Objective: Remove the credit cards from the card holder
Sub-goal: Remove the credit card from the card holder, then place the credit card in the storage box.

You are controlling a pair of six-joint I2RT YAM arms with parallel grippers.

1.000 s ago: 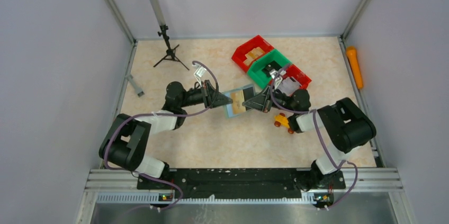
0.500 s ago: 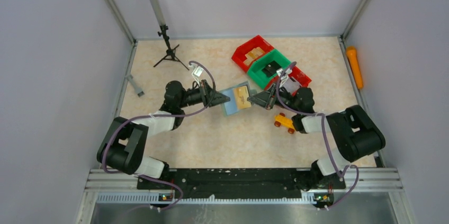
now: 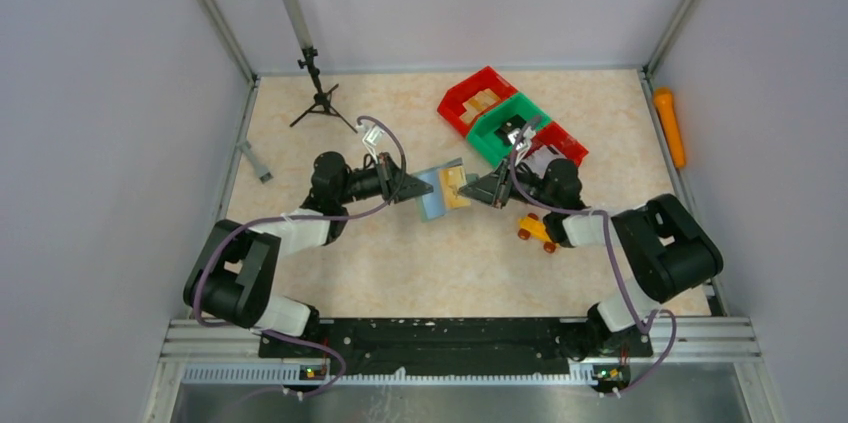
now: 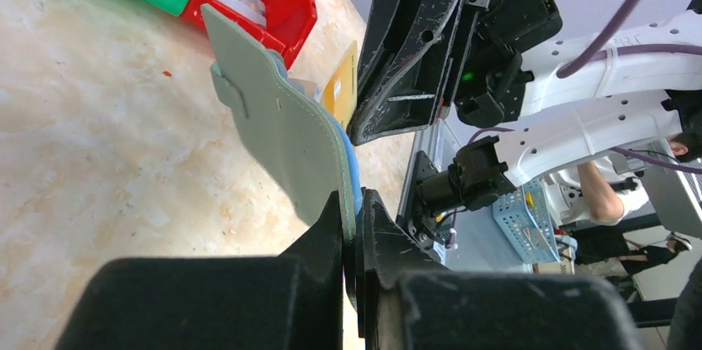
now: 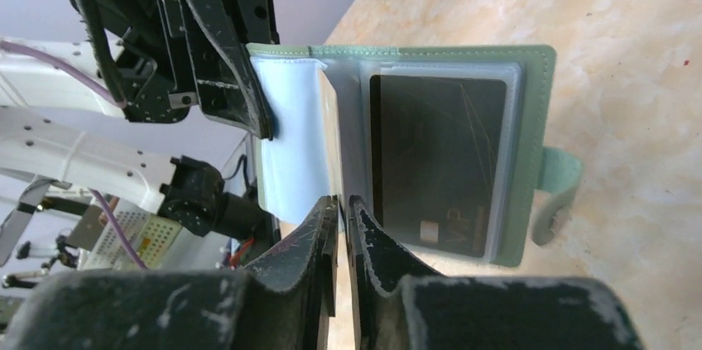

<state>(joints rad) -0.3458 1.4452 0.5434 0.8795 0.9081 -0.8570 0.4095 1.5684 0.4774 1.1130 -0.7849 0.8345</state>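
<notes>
We see the card holder (image 4: 281, 127) held open between both arms over the middle of the table (image 3: 400, 263), its inside facing up, its tab on the outer cover. The left gripper (image 4: 353, 205) is clamped on one cover, grey-green outside and pale blue inside. The right gripper (image 5: 341, 205) has its jaws pinched nearly together on a tan credit card (image 4: 341, 89), which we see edge-on from the right wrist and which sticks out of the holder. A dark credit card (image 5: 437, 160) sits in the clear pocket of the other cover. A yellow toy car (image 3: 536, 231) is just beside the right arm. The green bin (image 3: 505, 128) and red bins (image 3: 470, 98) are behind.
</notes>
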